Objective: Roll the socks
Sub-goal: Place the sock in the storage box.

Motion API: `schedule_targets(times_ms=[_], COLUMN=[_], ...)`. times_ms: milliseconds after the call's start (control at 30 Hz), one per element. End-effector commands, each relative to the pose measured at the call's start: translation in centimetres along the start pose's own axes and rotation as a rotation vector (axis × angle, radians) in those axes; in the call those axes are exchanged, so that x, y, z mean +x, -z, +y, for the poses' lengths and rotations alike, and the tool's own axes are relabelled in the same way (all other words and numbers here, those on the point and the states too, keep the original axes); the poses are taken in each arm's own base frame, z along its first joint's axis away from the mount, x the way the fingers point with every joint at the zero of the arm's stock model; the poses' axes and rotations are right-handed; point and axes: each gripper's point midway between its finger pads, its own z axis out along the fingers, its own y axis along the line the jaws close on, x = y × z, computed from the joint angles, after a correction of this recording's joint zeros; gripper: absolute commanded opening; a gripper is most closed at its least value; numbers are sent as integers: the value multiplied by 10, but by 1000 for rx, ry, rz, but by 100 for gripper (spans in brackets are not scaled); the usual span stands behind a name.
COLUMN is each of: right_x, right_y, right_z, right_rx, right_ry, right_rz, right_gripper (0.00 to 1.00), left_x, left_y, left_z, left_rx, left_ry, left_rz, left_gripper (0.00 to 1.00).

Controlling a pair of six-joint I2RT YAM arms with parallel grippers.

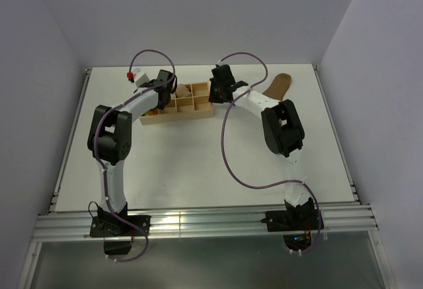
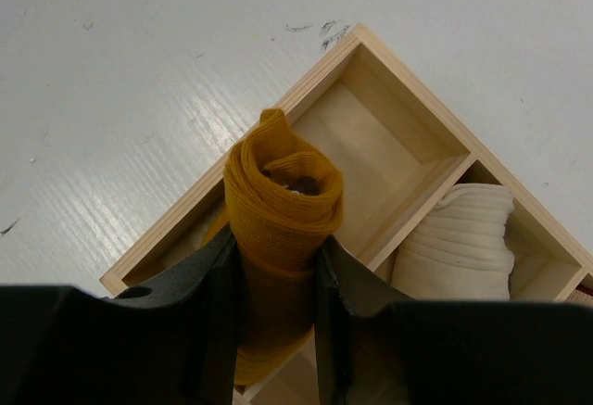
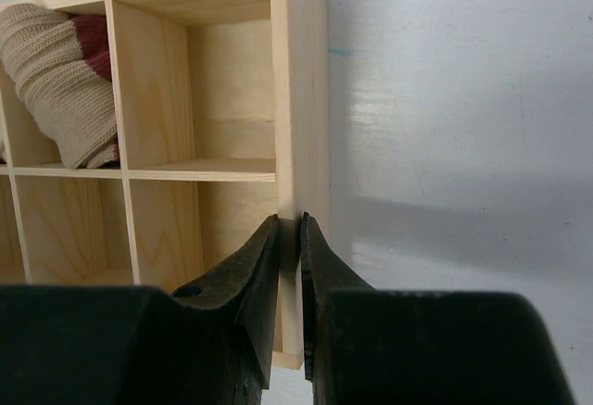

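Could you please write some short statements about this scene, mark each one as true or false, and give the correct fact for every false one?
1. The left gripper holds the rolled mustard-orange fabric sock between its jaws. True.
2. The right gripper holds the olive-brown sock. False: its jaws pinch a wall of the pale wooden divided box, and the olive-brown fabric sock lies on the white table.
3. A cream ribbed rolled bundle sits in a compartment of the box. True.
4. The mustard-orange sock lies unrolled on the table. False: it is rolled and held over the box.
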Motion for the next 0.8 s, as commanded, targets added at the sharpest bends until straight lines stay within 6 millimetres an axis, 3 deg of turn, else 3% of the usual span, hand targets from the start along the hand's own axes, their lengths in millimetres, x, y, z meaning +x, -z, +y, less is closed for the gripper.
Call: schedule_targets(times_ms=[0, 200, 433, 767], right_x=[11, 12, 12, 11], right_y=[-14, -15, -17, -20], right_z=[6, 8, 11, 14], right_rx=[-16, -20, -26, -30], right_ry=[-43, -46, -46, -42], right_rz=[14, 11, 9, 6], right_gripper=[0, 0, 0, 0], left_x=[55, 84, 90, 99], left_y=[9, 4, 1, 2], left_z=[11, 22, 28, 56], left_rx=[-40, -42, -47, -118], left_ry=[-54, -40, -81, -139], left_rz=[217, 365, 446, 520], left_gripper=[0, 0, 0, 0])
